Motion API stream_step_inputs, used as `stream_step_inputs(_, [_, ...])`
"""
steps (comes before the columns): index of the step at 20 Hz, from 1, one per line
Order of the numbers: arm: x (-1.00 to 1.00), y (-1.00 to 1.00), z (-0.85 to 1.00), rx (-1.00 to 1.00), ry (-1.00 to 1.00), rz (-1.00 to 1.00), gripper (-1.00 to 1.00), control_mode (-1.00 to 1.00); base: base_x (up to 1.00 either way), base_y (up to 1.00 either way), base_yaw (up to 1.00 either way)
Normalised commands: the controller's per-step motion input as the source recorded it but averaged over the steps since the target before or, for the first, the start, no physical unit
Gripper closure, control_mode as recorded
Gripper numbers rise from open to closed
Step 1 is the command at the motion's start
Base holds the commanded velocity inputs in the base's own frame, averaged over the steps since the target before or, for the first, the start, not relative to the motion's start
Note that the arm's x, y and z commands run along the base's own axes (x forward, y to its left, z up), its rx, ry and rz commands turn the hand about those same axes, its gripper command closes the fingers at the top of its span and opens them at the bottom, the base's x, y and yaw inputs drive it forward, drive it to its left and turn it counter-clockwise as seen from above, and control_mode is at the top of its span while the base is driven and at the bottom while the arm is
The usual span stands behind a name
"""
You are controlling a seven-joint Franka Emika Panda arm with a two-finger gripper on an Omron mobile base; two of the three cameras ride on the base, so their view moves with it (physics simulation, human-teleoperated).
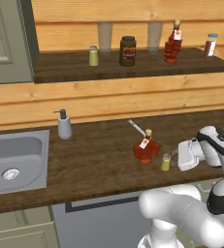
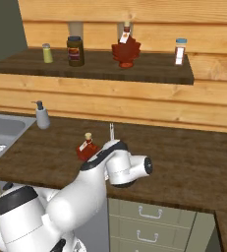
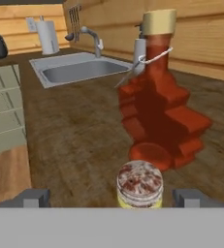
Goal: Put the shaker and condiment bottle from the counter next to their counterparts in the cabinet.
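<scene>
The shaker (image 3: 139, 185) stands on the counter (image 1: 94, 160) just ahead of the claw's (image 3: 112, 197) spread, empty fingers (image 3: 34, 197); the red bottle (image 3: 158, 104) rises just beyond, sink (image 3: 77, 69) further left

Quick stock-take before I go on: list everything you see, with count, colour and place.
shaker: one, yellow-green, on counter, just in front of the pincer's tips
condiment bottle: one, red, on counter beside shaker
soap dispenser: one, grey, by sink
cabinet: matching shaker, dark jar, matching red bottle, reddish-brown shaker
paper towel roll: one, white, beyond sink
pincer: one, open, just short of shaker
</scene>
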Motion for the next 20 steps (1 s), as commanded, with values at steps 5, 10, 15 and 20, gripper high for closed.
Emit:
stream_step_inputs(5, [-0.01, 0.23, -0.16, 0.0, 0.02, 0.0, -1.0, -1.0, 0.0, 0.0, 0.0])
stream_step_inputs(10, [0.0, 0.06, -0.07, 0.0, 0.0, 0.0, -1.0, -1.0, 0.0, 0.0, 0.0])
stream_step_inputs(15, [0.09, -0.02, -0.01, 0.07, 0.0, -0.05, -1.0, -1.0, 0.0, 0.0, 0.0])
stream_step_inputs(20, [0.37, -0.01, -0.03, 0.08, 0.01, -0.08, -1.0, -1.0, 0.0, 0.0, 0.0])
